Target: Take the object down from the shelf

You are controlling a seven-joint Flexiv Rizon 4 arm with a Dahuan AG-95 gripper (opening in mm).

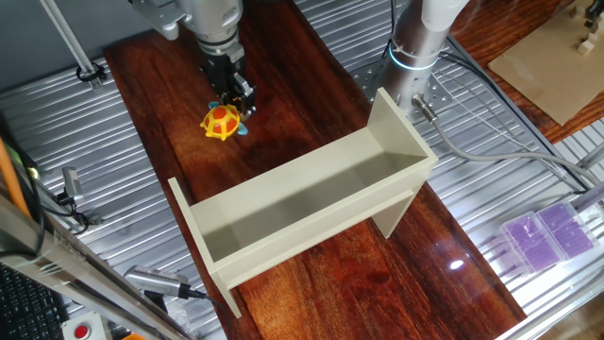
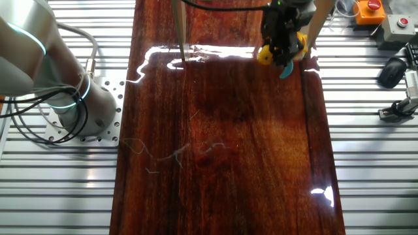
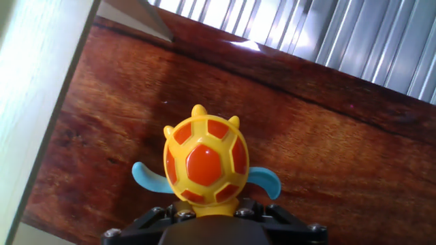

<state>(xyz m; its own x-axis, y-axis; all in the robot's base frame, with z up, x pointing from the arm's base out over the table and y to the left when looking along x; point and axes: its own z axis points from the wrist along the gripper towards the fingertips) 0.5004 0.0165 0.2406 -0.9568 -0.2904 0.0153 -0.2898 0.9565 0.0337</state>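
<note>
Turtle (image 3: 203,162) clenched by head end in our gripper (image 1: 233,97), off shelf (image 1: 311,203), at its 11 o'clock; we lower to tabletop (image 1: 283,85), then release

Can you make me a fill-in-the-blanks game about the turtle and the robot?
1. The turtle has an orange and ____ shell.
2. The gripper is ____ on the turtle.
3. The trough of the shelf is ____.
4. The turtle's flippers are ____.

Missing words: yellow; shut; empty; blue
</note>
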